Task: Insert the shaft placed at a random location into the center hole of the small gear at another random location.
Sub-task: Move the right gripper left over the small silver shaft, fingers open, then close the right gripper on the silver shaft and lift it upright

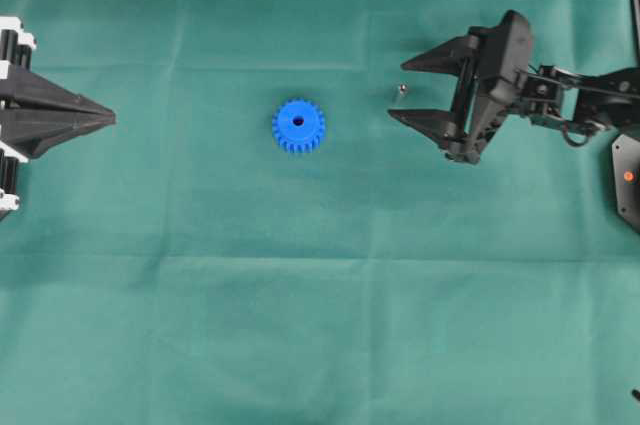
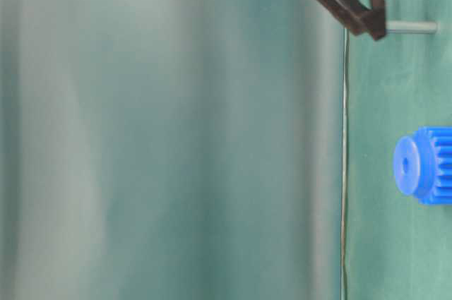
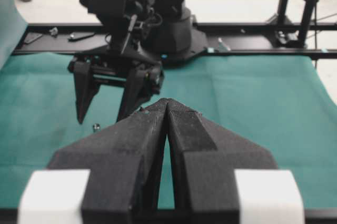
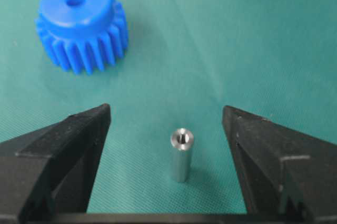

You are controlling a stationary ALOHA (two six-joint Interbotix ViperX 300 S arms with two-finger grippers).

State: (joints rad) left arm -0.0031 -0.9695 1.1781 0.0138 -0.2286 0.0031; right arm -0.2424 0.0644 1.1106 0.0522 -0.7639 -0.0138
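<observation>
The small blue gear [image 1: 298, 125] lies flat on the green cloth, its center hole [image 1: 298, 122] facing up. It also shows in the right wrist view [image 4: 82, 23] and the table-level view [image 2: 424, 164]. The silvery shaft [image 1: 402, 89] stands upright on the cloth to the gear's right; it shows clearly in the right wrist view [image 4: 181, 154]. My right gripper [image 1: 400, 90] is open, its fingers either side of the shaft without touching it [image 4: 166, 116]. My left gripper [image 1: 113, 119] is shut and empty at the far left [image 3: 167, 103].
The green cloth [image 1: 320, 325] covers the table. The right arm's base and a black rail [image 3: 253, 26] stand beyond the cloth's far edge in the left wrist view.
</observation>
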